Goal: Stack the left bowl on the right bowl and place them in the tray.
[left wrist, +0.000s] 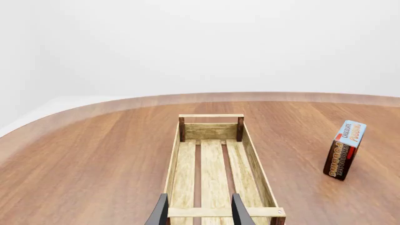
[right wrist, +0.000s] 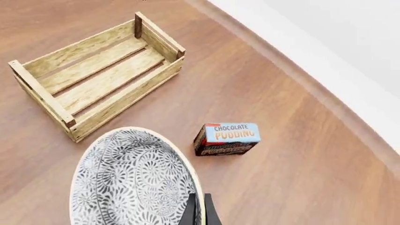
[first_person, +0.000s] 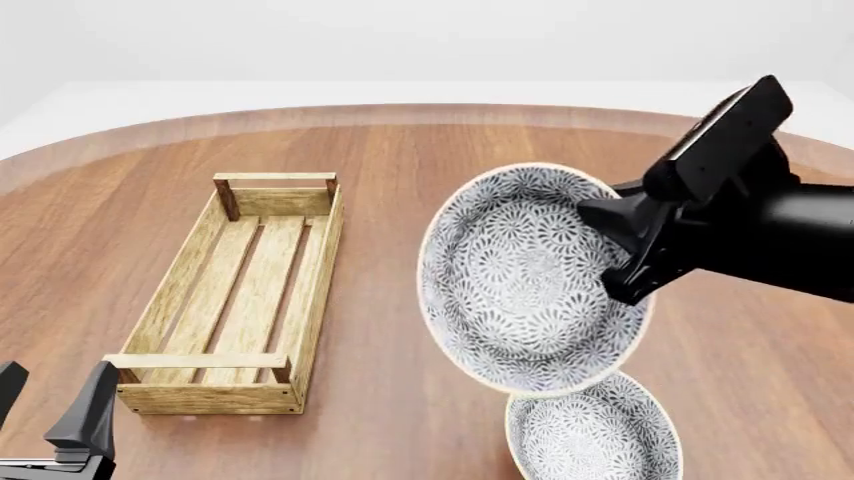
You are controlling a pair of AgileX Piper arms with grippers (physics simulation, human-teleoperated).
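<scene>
A patterned grey-and-white bowl (first_person: 527, 275) hangs tilted above the table, and my right gripper (first_person: 614, 250) is shut on its right rim. The right wrist view shows the same bowl (right wrist: 131, 180) with the right gripper (right wrist: 200, 209) pinching its edge. A second matching bowl (first_person: 594, 435) rests on the table just below and nearer than the lifted one. The tray (first_person: 240, 290), a long light-wood crate, lies to the left and holds nothing. My left gripper (first_person: 54, 420) stands open near the tray's (left wrist: 212, 164) near end, its fingers (left wrist: 161, 212) apart with nothing held.
A chocolate pudding box (right wrist: 226, 138) stands on the table beyond the bowls, to the right of the tray; the left wrist view shows the pudding box (left wrist: 345, 149) too. The round wooden table's far edge (first_person: 427, 112) curves behind the tray.
</scene>
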